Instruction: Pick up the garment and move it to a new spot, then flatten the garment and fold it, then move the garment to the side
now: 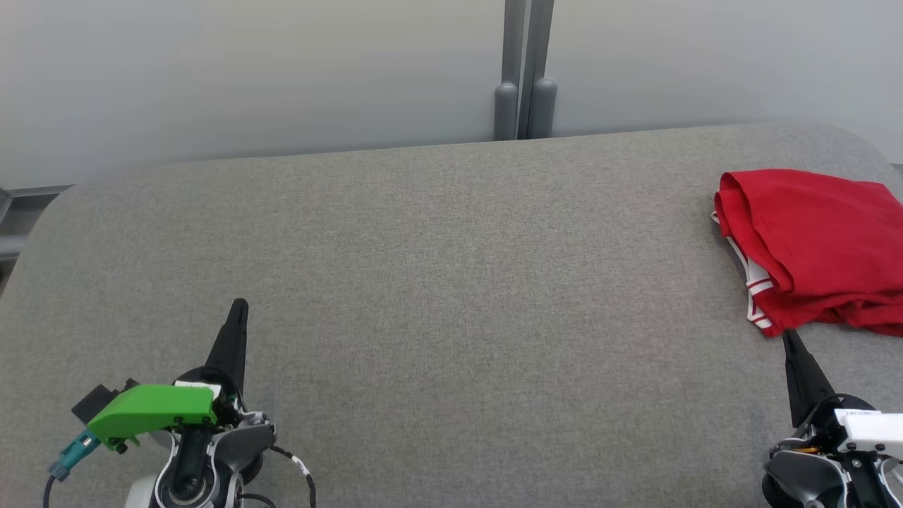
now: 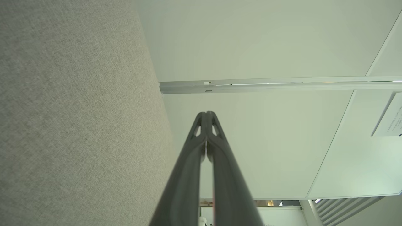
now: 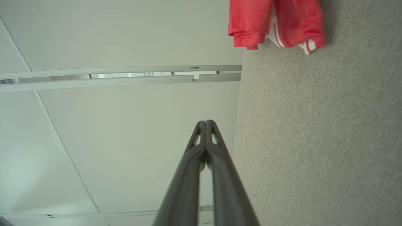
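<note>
Garment (image 1: 818, 247): red, folded, at right edge of frame on grey surface (image 1: 451, 282); apparently set aside.
Left pincer (image 1: 238, 307): lower left, jaws pressed together, empty.
Right pincer (image 1: 789, 337): lower right, just below garment, likewise closed and empty, apparently parked.

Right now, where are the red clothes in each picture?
Head view: red garment at the right edge, on the grey table, just beyond the right gripper.
Right wrist view: red garment at the top, right of centre.
Left wrist view: grey table along the left side.
Shared landmark: the grey table.
</note>
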Controlling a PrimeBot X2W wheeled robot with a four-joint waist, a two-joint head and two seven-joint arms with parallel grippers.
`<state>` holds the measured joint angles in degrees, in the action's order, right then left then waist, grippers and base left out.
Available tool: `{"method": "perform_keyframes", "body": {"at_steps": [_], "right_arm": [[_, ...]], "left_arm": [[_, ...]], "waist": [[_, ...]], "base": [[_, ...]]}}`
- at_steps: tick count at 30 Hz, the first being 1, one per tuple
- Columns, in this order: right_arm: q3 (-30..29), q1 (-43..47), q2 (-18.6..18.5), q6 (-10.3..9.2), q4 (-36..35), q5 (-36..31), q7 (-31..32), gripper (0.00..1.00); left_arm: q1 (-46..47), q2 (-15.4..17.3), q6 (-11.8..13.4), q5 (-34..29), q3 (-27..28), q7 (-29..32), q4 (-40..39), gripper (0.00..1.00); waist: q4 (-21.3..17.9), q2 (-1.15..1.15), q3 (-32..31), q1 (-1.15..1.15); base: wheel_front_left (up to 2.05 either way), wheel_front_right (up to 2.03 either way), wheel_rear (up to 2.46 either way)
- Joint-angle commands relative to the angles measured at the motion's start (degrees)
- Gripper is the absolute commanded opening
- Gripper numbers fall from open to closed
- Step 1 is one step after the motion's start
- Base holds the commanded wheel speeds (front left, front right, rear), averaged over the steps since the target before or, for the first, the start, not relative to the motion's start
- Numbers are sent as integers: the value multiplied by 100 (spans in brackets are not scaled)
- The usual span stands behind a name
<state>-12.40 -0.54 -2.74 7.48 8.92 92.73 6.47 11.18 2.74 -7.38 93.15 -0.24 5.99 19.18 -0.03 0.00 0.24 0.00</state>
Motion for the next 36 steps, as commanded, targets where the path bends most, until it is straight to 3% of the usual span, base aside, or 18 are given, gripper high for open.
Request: {"method": "perform_keyframes", "body": {"at_steps": [1, 36], "right_arm": [[-12, -44, -26, 2, -26, 37, 6, 0], [-11, -44, -26, 2, -26, 37, 6, 0]], "left_arm": [[69, 25, -26, 11, -4, 22, -11, 0], [69, 25, -26, 12, -4, 21, -12, 0]], "waist": [[0, 0, 0, 0], [0, 0, 0, 0]], "base": [[0, 0, 0], [0, 0, 0]]}}
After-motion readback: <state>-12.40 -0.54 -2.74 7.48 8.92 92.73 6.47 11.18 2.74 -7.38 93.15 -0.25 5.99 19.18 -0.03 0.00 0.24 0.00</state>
